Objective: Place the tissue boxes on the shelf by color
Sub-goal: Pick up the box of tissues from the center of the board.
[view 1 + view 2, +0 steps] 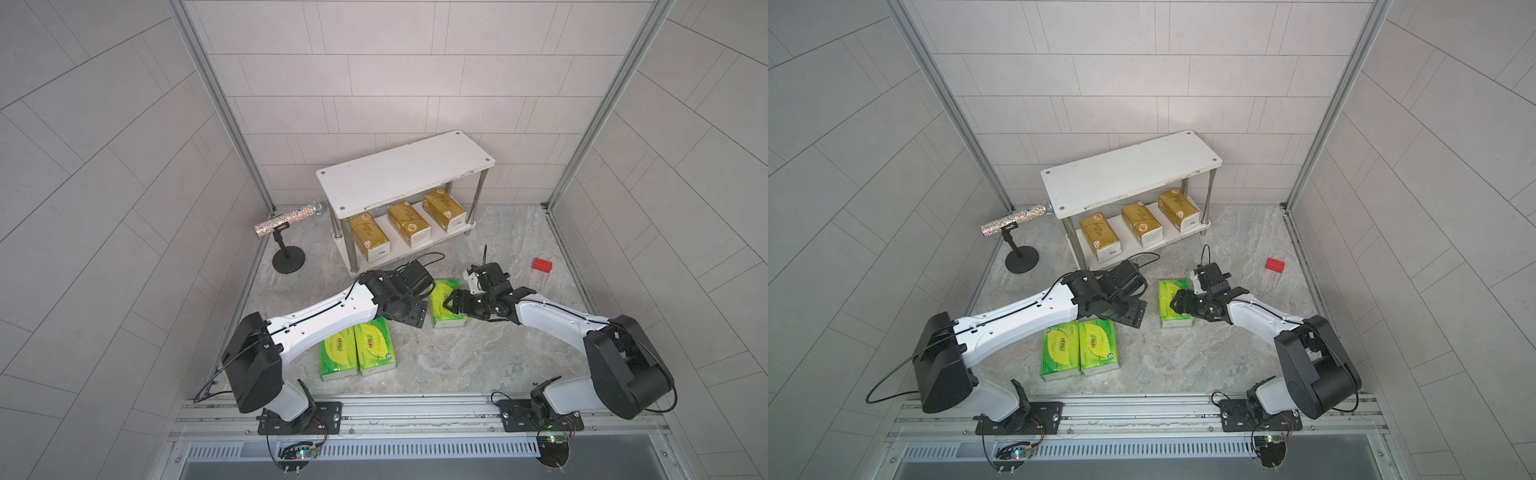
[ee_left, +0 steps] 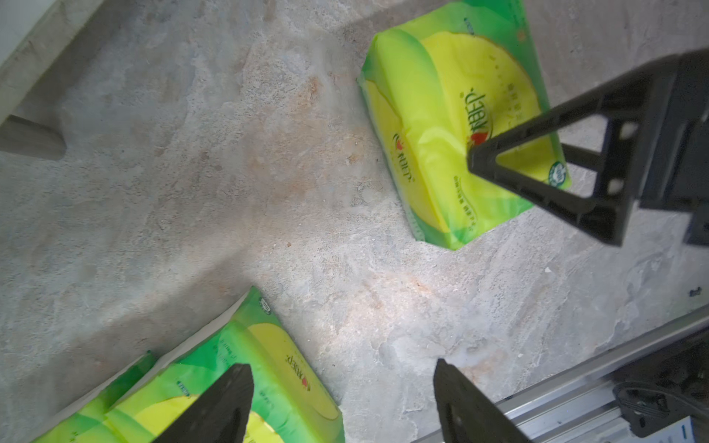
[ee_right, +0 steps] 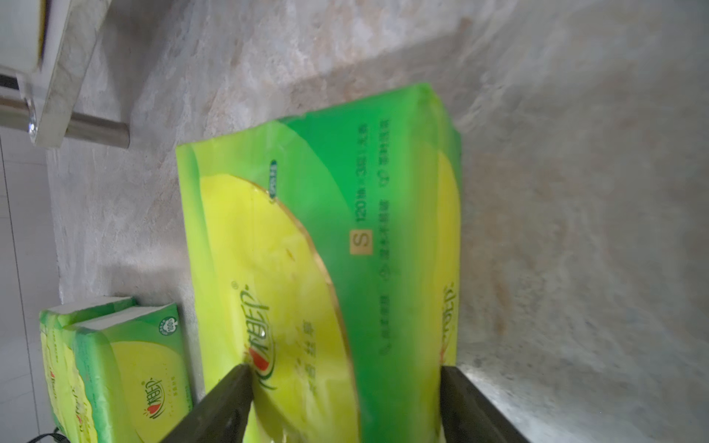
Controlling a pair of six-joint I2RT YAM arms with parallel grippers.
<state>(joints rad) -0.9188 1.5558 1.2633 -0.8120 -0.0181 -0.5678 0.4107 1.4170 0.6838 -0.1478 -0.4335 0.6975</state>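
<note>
Grasping now, by the look of it, with the right end effector point(image 3: 343, 369) set astride the lone bright green soft tissue pack with the yellow leaf print point(image 1: 439, 312), down on the grey marbled worktop point(image 1: 457, 365) at mid-frame in both top views, just below the shelf. Jaws apart, one tip over the yellow top face and one at the far edge in the right wrist view; cannot tell whether already clamped on the wrapping. Left end effector point(image 2: 343, 368) hanging just left of that pack, jaws apart over bare worktop and part of another green pack in the left wrist view. Judged about halfway: three shiny gold packs point(image 1: 408, 224) lined up on the lower board of the small white two-tier shelf with chrome legs point(image 1: 405, 174), upper centre of frame, top board bare; two more green packs point(image 1: 357, 351) lying side by side, touching, lower left of centre, upper ends hidden by the left arm. Next, probably: a firm squeeze without crushing the soft wrapping, a lift clear of the worktop, then a carry up onto the top board. In the way: the left arm, crowding the pack's left side just below the shelf's front edge; likely needs to back off first. Well aside and no hindrance: glittery microphone on a black stand point(image 1: 286, 218) left of the shelf, small red block point(image 1: 542, 264) at right.
</note>
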